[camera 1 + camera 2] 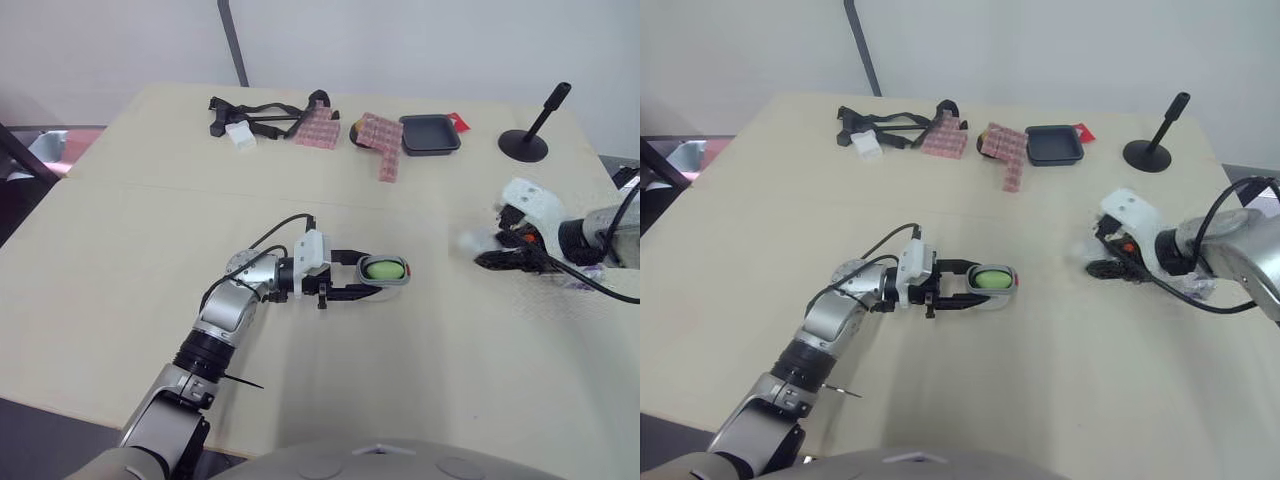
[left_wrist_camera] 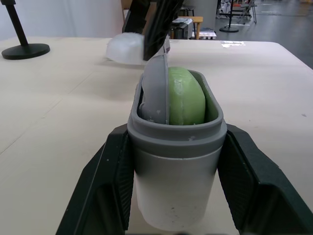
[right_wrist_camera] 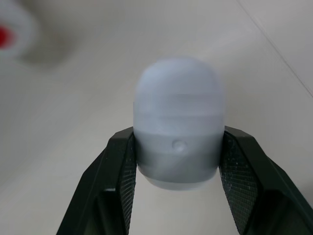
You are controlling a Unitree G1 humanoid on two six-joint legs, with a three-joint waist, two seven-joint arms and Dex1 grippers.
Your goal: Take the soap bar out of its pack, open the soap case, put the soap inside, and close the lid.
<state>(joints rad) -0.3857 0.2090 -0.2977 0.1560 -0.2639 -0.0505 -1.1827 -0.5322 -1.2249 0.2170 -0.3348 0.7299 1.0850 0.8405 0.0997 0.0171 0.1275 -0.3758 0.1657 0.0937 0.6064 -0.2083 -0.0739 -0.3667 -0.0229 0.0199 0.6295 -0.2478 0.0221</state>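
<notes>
My left gripper (image 1: 375, 276) is shut on the grey soap case (image 2: 176, 147) at mid-table, one finger (image 2: 105, 191) on each side of it. A green soap bar (image 2: 187, 98) stands inside the case beside a grey inner tray (image 2: 155, 88). The case has no lid on it. To the right, my right gripper (image 3: 179, 142) is shut on the translucent white lid (image 3: 178, 122), just above the table. The lid (image 1: 472, 241) is about a hand's width from the case (image 1: 386, 270) and points toward it.
Along the far edge lie black straps (image 1: 255, 115), a white piece (image 1: 240, 136), pink patterned packs (image 1: 318, 128) (image 1: 382, 142) and a black tray (image 1: 430, 134). A black stand with a rod (image 1: 525, 145) sits far right. Crumpled clear wrap (image 1: 585, 282) lies under my right arm.
</notes>
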